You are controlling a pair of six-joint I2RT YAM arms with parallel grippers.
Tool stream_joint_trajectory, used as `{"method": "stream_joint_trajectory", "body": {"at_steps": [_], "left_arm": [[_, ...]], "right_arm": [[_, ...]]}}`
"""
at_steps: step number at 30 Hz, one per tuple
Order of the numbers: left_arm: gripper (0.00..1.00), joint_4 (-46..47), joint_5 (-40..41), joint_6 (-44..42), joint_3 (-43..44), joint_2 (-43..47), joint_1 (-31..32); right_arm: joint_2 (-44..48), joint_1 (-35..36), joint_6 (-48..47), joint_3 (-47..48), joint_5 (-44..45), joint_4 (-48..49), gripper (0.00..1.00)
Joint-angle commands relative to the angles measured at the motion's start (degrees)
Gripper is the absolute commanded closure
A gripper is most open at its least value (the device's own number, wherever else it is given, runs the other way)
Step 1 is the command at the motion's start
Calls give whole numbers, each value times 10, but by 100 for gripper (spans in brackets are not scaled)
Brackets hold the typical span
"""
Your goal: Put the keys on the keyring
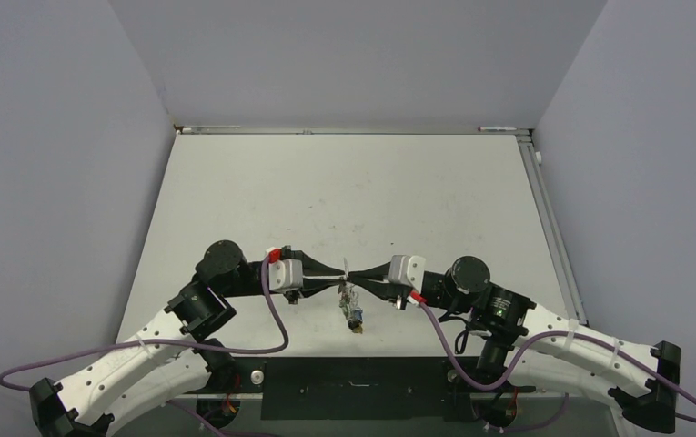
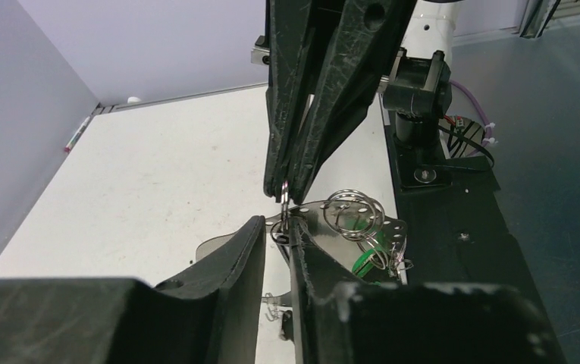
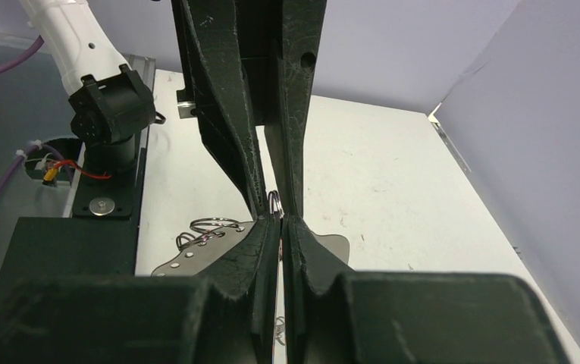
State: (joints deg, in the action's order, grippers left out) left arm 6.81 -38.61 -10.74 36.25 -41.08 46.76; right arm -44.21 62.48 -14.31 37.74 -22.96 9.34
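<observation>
My two grippers meet tip to tip above the near middle of the table. A bunch of keys (image 1: 354, 314) with coloured heads hangs just below them. In the left wrist view my left gripper (image 2: 279, 231) is closing on a thin silver ring of the keyring (image 2: 353, 208). A flat silver plate with holes (image 2: 387, 227) and a green tag (image 2: 365, 262) lie behind it. The right gripper's fingers (image 2: 302, 163) come in from above, pinching a small split ring (image 2: 283, 192). In the right wrist view my right gripper (image 3: 280, 218) is shut, with that ring (image 3: 274, 201) at its tips.
A black base plate (image 1: 362, 387) runs along the table's near edge between the arm bases. Purple cables (image 1: 276, 319) loop from both wrists. Grey walls close in the table (image 1: 344, 182) at the left, back and right.
</observation>
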Motion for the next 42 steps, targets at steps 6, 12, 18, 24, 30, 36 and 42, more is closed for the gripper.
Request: {"method": "stream_joint_trajectory", "body": {"at_steps": [6,12,18,24,30,36,42], "left_arm": [[100,31,-7,5,9,1,-3],[100,-46,35,-30,39,-12,-3],[100,-102,62,-61,55,-15,-3],[100,-116,73,-67,59,-18,-3],[100,-121,72,-68,62,-22,-3],[100,-122,70,-68,62,-21,-2],[100,-119,63,-65,60,-20,-2]], "right_arm": [[-1,-9,12,0,-17,65,95],[-30,-9,7,60,21,-47,88],[-83,-6,-31,184,68,-219,55],[-128,4,-54,230,93,-310,53],[-154,23,-68,234,108,-343,63],[-164,25,-73,227,96,-331,65],[-174,25,-72,212,97,-300,70]]}}
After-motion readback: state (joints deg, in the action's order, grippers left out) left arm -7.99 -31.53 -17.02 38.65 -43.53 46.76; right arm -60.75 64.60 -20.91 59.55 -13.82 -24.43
